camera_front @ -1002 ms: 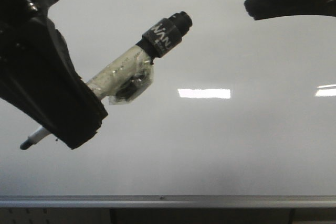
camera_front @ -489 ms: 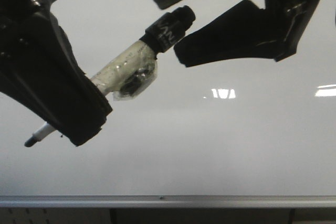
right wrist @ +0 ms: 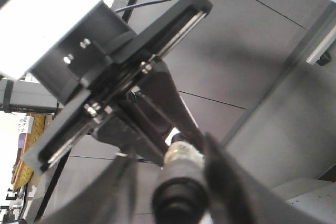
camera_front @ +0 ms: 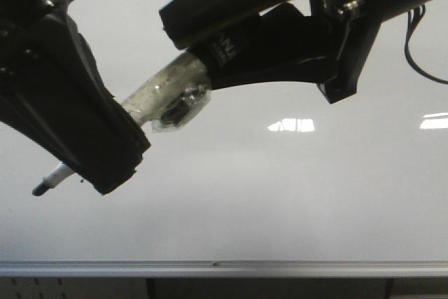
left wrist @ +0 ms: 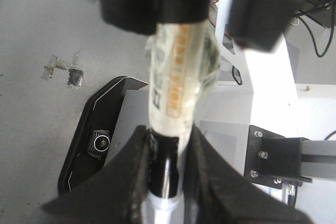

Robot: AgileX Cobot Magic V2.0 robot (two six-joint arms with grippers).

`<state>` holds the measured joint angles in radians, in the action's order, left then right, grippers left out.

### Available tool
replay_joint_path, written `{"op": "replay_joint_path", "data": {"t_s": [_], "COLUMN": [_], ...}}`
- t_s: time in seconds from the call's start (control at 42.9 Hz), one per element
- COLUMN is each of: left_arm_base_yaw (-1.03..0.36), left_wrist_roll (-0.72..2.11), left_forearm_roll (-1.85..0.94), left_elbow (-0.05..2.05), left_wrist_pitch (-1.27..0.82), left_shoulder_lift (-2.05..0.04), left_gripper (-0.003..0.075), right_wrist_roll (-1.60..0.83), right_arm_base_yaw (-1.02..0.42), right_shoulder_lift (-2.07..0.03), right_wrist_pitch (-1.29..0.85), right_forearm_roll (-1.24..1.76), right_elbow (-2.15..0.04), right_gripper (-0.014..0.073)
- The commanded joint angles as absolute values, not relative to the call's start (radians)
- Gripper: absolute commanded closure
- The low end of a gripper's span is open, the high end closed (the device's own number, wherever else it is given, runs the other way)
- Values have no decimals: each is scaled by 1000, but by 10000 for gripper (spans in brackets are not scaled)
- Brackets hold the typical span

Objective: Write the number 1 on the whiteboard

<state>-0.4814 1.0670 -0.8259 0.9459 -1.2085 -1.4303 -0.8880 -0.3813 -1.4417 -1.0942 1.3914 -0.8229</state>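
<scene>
Slanting up toward the right, the taped clear marker (camera_front: 164,92) sat clamped in the left pincer (camera_front: 105,152); the right pincer (camera_front: 217,33) straddled its black cap, spread, above the unmarked glossy whiteboard (camera_front: 280,194).

1. The front camera faces the whiteboard (camera_front: 280,194) head-on from close in.
2. Each wrist camera looks along its own gripper, very near.
3. All three share the marker (camera_front: 157,92).
</scene>
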Motion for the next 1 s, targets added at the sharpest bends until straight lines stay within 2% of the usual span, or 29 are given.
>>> {"op": "replay_joint_path", "data": {"t_s": [0.0, 0.093, 0.186, 0.28, 0.326, 0.419, 0.559, 0.629, 0.676, 0.792, 0.862, 0.979], "left_arm_base_yaw": [-487, -487, -487, -487, -487, -487, -487, -487, -487, -487, -487, -487], "left_wrist_roll": [1067, 1067, 1067, 1067, 1068, 1068, 1068, 1068, 1068, 1068, 1068, 1068], "left_forearm_roll": [-888, -892, -906, -911, -911, -911, -911, -911, -911, -903, -903, -897], "left_elbow": [978, 978, 978, 978, 978, 978, 978, 978, 978, 998, 1014, 1033], "left_wrist_pitch": [-1238, -1238, -1234, -1233, -1233, -1233, -1195, -1176, -1167, -1165, -1163, -1158], "left_shoulder_lift": [-1395, -1395, -1395, -1395, -1395, -1395, -1395, -1395, -1395, -1395, -1395, -1395], "left_gripper": [741, 741, 740, 734, 704, 572, 246, 141, 116, 150, 216, 389], "right_wrist_roll": [-905, -905, -905, -910, -916, -926, -926, -926, -926, -926, -924, -913], "right_arm_base_yaw": [-383, -383, -383, -383, -383, -383, -375, -361, -348, -324, -318, -318], "right_shoulder_lift": [-1415, -1415, -1415, -1415, -1415, -1415, -1408, -1394, -1375, -1301, -1245, -1155], "right_wrist_pitch": [-1189, -1201, -1201, -1194, -1185, -1157, -1063, -995, -944, -806, -719, -604], "right_forearm_roll": [1464, 1461, 1458, 1454, 1452, 1442, 1393, 1368, 1352, 1276, 1215, 1124], "right_elbow": [-852, -852, -852, -852, -852, -852, -852, -852, -850, -849, -849, -849], "right_gripper": [498, 610, 685, 685, 685, 685, 685, 685, 685, 685, 685, 684]}}
